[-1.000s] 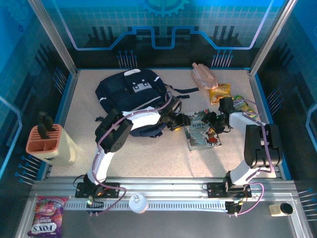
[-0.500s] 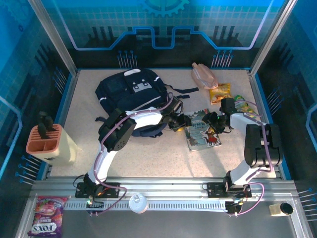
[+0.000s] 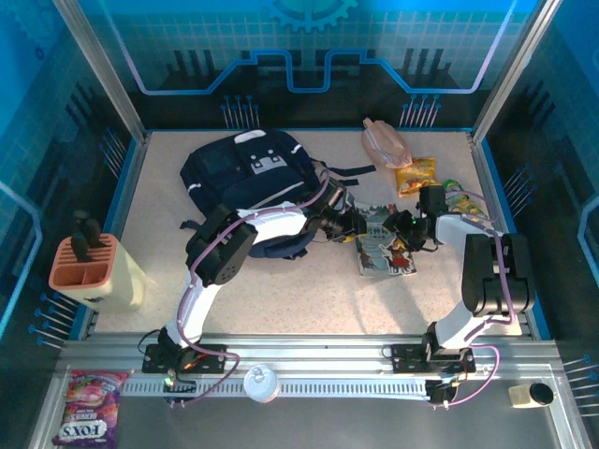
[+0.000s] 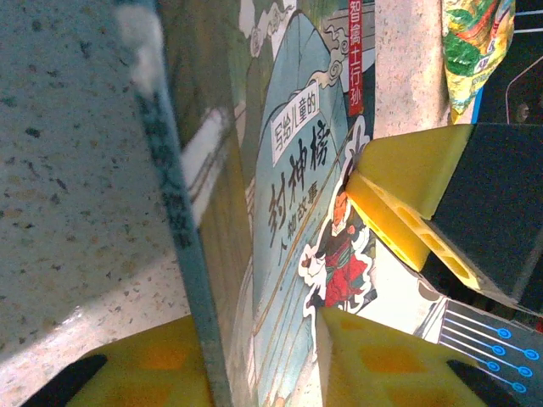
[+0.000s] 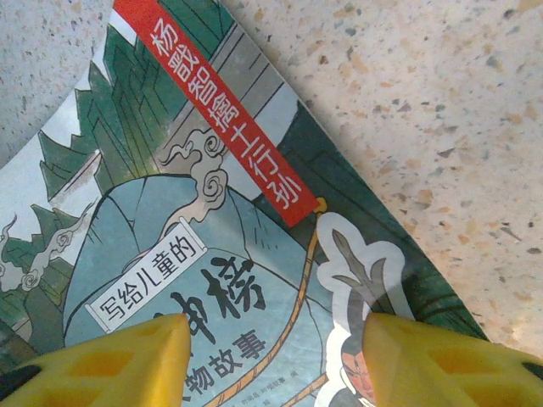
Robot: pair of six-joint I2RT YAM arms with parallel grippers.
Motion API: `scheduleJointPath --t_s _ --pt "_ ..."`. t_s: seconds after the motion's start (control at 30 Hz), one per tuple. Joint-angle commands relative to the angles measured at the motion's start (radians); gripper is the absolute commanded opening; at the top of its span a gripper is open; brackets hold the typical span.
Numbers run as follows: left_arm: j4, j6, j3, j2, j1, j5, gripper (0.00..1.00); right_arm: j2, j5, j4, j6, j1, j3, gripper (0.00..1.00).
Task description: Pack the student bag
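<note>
I see my left gripper (image 4: 263, 356) clamped on the spine edge of the illustrated paper children's book (image 3: 382, 245), just right of the large navy fabric backpack (image 3: 251, 182). My right gripper (image 5: 276, 356) is spread apart over the book's cover.

Counting the things on and around the table

One big backpack (image 3: 248, 178), one picture book (image 3: 384, 248) and two robot arms are sitting on the table, along with one pink bag (image 3: 384, 142), two yellow snack packs (image 3: 416, 175), and one candy bag (image 3: 84, 419) in front.

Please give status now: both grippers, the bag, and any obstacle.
Left gripper shut on book spine edge. Right gripper open over book cover. Student bag flat. No obstacle seen.
</note>
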Motion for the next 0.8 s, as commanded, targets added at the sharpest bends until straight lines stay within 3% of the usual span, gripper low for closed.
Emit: scheduleJointPath --t_s 0.0,0.23,0.47,0.63,0.77 --pt "0.013 0.012 0.024 0.003 -0.007 0.042 0.26 0.01 -0.031 -0.017 0.018 -0.011 -0.033 0.57" --pt "-0.007 0.078 0.013 -0.092 0.043 0.013 0.0 -0.079 -0.054 0.032 0.022 -0.043 -0.064 0.58" --pt "0.035 0.102 -0.071 -0.27 0.161 0.012 0.0 -0.173 -0.167 0.19 0.078 -0.043 -0.101 0.62" --pt "0.075 0.07 -0.168 -0.406 0.26 -0.025 0.0 -0.235 -0.25 0.36 0.149 -0.018 -0.138 0.7" --pt "0.174 -0.031 -0.281 -0.511 0.347 -0.037 0.0 -0.256 -0.285 0.476 0.212 0.038 -0.146 0.82"
